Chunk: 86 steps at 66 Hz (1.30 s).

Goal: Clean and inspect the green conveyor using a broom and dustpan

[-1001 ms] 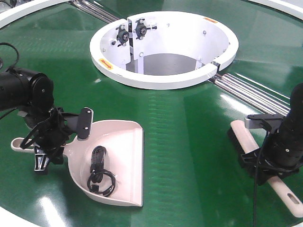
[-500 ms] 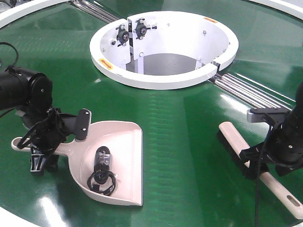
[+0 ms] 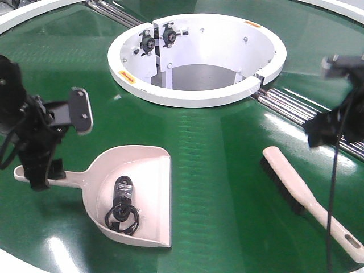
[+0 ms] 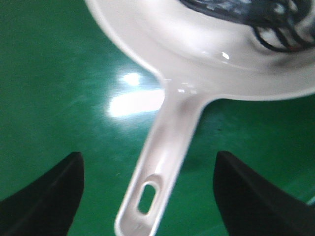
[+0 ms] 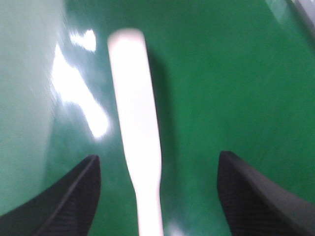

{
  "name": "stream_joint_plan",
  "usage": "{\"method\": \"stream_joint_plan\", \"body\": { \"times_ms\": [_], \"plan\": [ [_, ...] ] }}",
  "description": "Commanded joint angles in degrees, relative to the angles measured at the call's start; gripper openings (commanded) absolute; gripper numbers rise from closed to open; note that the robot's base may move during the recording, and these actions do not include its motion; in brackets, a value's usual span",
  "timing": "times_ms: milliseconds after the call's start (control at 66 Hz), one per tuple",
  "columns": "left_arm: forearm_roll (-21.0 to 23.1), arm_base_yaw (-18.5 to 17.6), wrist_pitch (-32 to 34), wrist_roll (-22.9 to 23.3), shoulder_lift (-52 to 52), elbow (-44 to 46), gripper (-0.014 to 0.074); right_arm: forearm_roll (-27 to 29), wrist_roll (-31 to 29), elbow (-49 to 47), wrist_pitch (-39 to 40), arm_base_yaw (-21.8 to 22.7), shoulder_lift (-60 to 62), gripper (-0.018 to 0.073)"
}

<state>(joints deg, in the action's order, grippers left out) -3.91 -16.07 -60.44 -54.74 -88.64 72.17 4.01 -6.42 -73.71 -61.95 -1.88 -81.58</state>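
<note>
The beige-pink dustpan (image 3: 145, 182) lies on the green conveyor (image 3: 227, 153), with a black coiled cable (image 3: 122, 207) inside it. My left gripper (image 3: 40, 168) is open and lifted above the end of the dustpan's slotted handle (image 4: 162, 147), which shows between its wide-apart fingers without touching them. The beige broom (image 3: 298, 190) lies flat on the belt at the right. My right gripper (image 3: 324, 128) is open, raised above and behind the broom. The broom (image 5: 133, 113) lies free below it, between the spread fingers.
The white ring-shaped opening (image 3: 199, 96) stands at the back centre. Metal rollers (image 3: 301, 111) run out from it to the right. The belt's white rim (image 3: 23, 14) shows at the far left. The right arm's black cable (image 3: 331, 187) hangs over the broom handle.
Both grippers have let go and lifted. The left rose off the dustpan handle; the right rose up and right from the broom, which now lies free on the belt.
</note>
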Motion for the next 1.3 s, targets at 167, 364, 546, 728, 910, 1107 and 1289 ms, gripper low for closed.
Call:
{"method": "stream_joint_plan", "body": {
  "times_ms": [167, 364, 546, 728, 910, 1107, 1289],
  "plan": [
    [-2.0, -0.3, 9.6, 17.3, 12.1, 1.5, 0.0524, 7.2, -1.5, -5.6, 14.9, -0.3, 11.3, 0.0489],
    [-1.5, -0.3, 12.1, 25.5, 19.1, 1.5, 0.0523, 7.3, -5.7, -5.6, 19.3, -0.3, 18.5, 0.0489],
    [0.3, -0.3, 16.7, 33.7, 27.4, 1.5, 0.0517, 7.4, -6.4, 0.6, 23.8, -0.3, 26.7, 0.0489],
    [6.4, -0.3, 20.4, 36.8, 36.4, 0.2, 0.0456, 6.9, -7.6, 18.0, 41.1, -0.3, 38.7, 0.0489],
    [9.1, -0.3, 30.9, 36.9, 48.3, -15.9, 0.0390, 7.1, -9.6, 33.0, 49.5, -0.3, 50.5, 0.0489],
    [9.1, -0.3, 43.8, 41.5, 65.2, -38.6, 0.0347, 7.2, -11.0, 49.2, 55.4, -0.3, 64.1, 0.0483],
    [8.7, -0.3, 46.0, 41.5, 74.4, -50.8, 0.0341, 10.4, -10.0, 58.3, 55.5, -0.3, 71.4, 0.0462]
  ]
}}
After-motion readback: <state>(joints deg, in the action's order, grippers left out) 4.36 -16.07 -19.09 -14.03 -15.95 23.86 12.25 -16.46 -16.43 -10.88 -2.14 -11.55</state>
